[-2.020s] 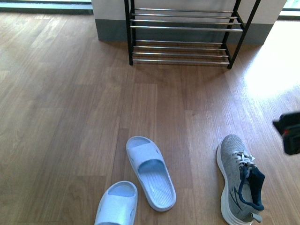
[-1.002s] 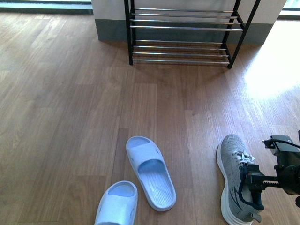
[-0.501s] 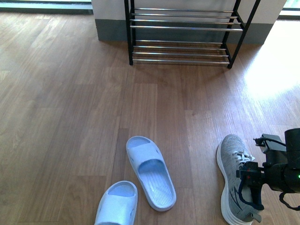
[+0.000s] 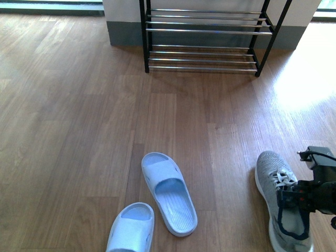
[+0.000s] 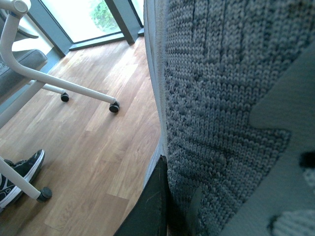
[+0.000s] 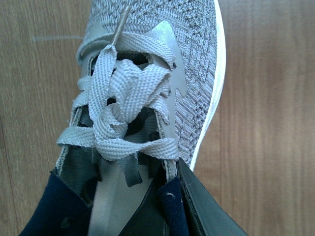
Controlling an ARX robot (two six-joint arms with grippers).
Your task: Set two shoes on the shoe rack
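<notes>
Evidently the right gripper (image 4: 287, 199) holds its jaws nearly closed on the navy collar of one grey sneaker (image 4: 274, 176), one finger inside the opening and one outside. That padded rim is probably the only thin edge a narrow pincer can clamp. This sneaker sits well short of the shoe rack (image 4: 210, 31), off toward its right end, toe pointing at it; whether the sole is off the floor I cannot tell. The other sneaker (image 5: 226, 98) fills the right half of the left wrist view, its knit side against the left gripper (image 5: 155, 206), of which only one dark finger shows. It looks clamped and carried, though the jaw gap is hidden. No shoe shows on the rack's visible tiers. Two pale blue slippers (image 4: 169, 192), short of the rack's left half, look irrelevant.
</notes>
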